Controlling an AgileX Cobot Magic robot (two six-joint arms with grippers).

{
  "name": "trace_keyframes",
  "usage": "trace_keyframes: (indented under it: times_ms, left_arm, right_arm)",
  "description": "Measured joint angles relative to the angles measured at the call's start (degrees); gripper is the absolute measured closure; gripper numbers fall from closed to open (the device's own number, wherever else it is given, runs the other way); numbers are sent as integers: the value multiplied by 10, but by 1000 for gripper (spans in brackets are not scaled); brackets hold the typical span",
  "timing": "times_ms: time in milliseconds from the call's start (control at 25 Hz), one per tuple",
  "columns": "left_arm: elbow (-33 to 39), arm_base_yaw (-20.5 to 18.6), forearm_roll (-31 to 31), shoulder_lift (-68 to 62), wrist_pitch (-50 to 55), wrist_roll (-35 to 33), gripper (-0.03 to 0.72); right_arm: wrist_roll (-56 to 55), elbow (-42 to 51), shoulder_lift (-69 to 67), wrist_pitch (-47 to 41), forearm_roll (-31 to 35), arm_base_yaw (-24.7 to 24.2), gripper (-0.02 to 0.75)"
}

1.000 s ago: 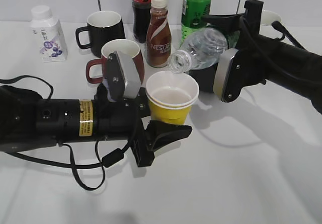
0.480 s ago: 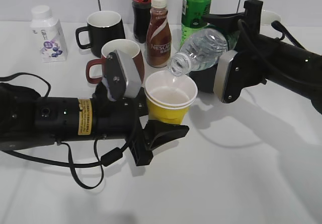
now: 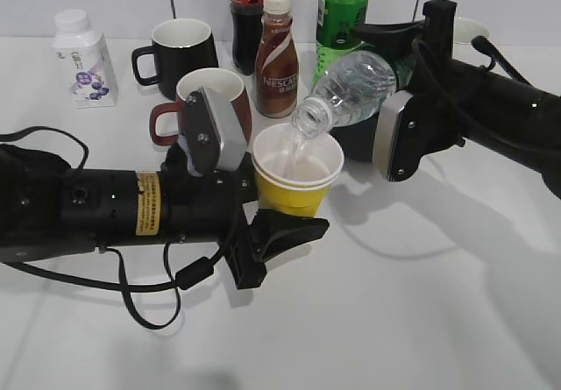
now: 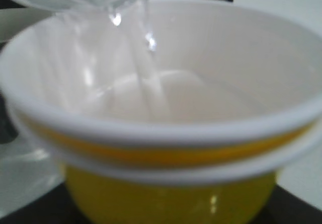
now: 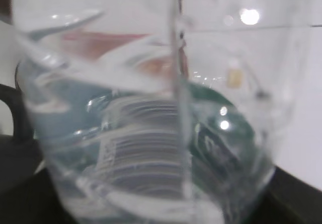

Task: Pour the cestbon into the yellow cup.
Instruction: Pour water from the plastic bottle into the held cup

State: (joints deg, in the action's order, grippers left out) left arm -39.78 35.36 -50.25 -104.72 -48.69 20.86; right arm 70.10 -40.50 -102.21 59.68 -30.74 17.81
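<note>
The yellow cup (image 3: 296, 180), two nested cups with white rims, is held above the table by my left gripper (image 3: 263, 210), which is shut on it. It fills the left wrist view (image 4: 166, 183). My right gripper (image 3: 386, 101) is shut on the cestbon (image 3: 355, 88), tilted with its open mouth over the cup's rim. A stream of water falls from the mouth into the cup (image 4: 146, 68). The right wrist view shows the bottle's clear ribbed wall and dark green label (image 5: 146, 148) close up; the fingers are hidden.
Behind the cup stand a red mug (image 3: 188, 101), a black mug (image 3: 175, 53), a brown Nescafe bottle (image 3: 276, 57), a cola bottle (image 3: 248, 9) and a green soda bottle (image 3: 342, 9). A small white milk bottle (image 3: 81, 57) is at far left.
The bottle has tipped a little further and its mouth has dropped lower over the cup. Water now streams into the cup.
</note>
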Motion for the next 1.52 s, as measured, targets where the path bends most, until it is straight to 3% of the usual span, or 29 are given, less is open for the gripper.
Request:
trace_keyframes:
  times_ms: [1520]
  left_arm:
    - [0,0,-8,0,13,0,246]
  right_arm:
    - [53,0,0,13,1,0,258]
